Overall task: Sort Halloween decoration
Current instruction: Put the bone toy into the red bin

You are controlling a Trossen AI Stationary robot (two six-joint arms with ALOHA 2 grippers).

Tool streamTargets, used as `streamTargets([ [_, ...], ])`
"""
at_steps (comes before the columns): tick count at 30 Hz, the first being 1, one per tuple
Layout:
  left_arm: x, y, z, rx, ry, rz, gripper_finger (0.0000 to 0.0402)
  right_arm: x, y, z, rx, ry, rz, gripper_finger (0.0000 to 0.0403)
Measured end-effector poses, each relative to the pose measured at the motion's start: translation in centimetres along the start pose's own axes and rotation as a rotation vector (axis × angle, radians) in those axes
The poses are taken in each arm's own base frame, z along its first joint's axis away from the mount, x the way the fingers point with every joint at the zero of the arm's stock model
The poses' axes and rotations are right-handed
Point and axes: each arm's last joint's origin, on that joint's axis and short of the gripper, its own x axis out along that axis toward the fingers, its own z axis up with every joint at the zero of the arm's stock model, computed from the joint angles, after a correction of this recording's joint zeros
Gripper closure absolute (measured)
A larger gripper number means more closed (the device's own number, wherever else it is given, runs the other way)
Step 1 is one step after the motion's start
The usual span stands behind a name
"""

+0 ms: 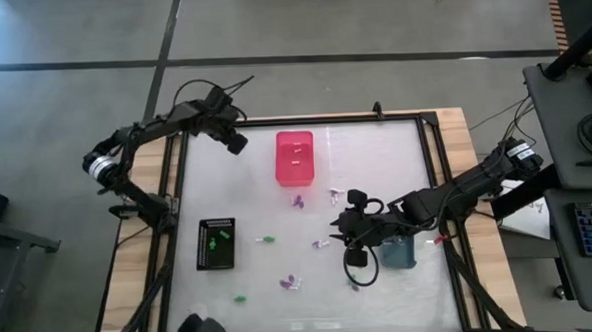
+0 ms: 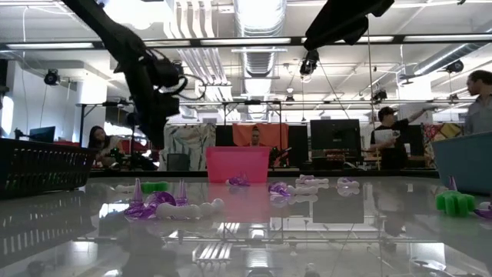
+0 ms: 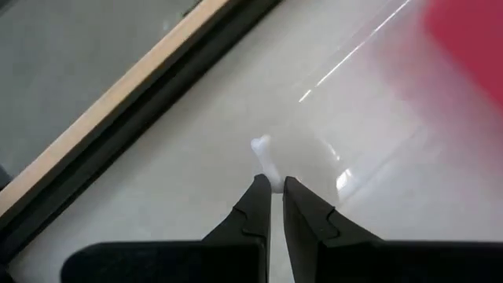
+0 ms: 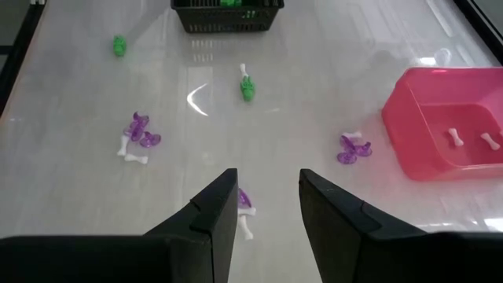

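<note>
- Left claw point(image 3: 276, 185): fingers drawn almost together, pinching a white piece point(image 3: 262, 148) at their very tips. The piece sticks out just ahead of the fingertips.
- In the low view this claw hangs clear above the table point(image 1: 396, 162), with nothing else near it. The pink bin point(image 1: 280, 157) stands off to its side, toward the table's middle, and the table's wooden edge runs close on its other side.
- Right claw point(image 4: 267, 174): fingers partly open and holding nothing, low over the middle of the table.
- A purple-and-white piece point(image 4: 245, 206) lies on the table right under this claw, close against one finger and partly hidden by it.
- Ahead of the right claw, a purple cluster with white bits point(image 4: 138, 135) lies to one side. A green piece with a white end point(image 4: 247, 86) lies farther out, and a lone green piece point(image 4: 119, 45) farther still.
- To the other side of the right claw, a purple piece point(image 4: 351, 149) lies just beside the pink bin. Two white bones point(image 4: 454, 137) rest inside that bin.
- Straight ahead of the right claw, at the far end, stands the black basket point(image 4: 228, 20) with green pieces point(image 4: 229, 3) in it.
- Just behind the right claw, beside its arm, sits the blue bin point(image 1: 398, 254).
</note>
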Motion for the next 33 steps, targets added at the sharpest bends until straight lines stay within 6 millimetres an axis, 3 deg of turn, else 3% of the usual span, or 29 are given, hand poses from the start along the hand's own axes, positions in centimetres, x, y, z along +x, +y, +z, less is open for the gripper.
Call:
streamTargets([
  [6,-2.4,-3.6,-1.7,0.037,-0.068,-0.053,0.0401,0.0,0.0,0.1,0.004,-0.012,0.003,0.0275],
  [16,-5.2,-10.5,-4.4,0.095,-0.343,-0.255,0.0400,0.0,0.1,0.2,0.006,-0.017,0.005,0.0275],
  [23,-5.0,-14.6,-4.1,0.135,-0.558,-0.444,0.0400,0.0,0.1,0.3,0.008,-0.026,0.008,0.0275],
  [33,-2.7,-16.6,-1.5,0.131,-0.553,-0.449,0.0401,0.0,0.1,0.3,0.043,-0.034,0.011,0.0275],
])
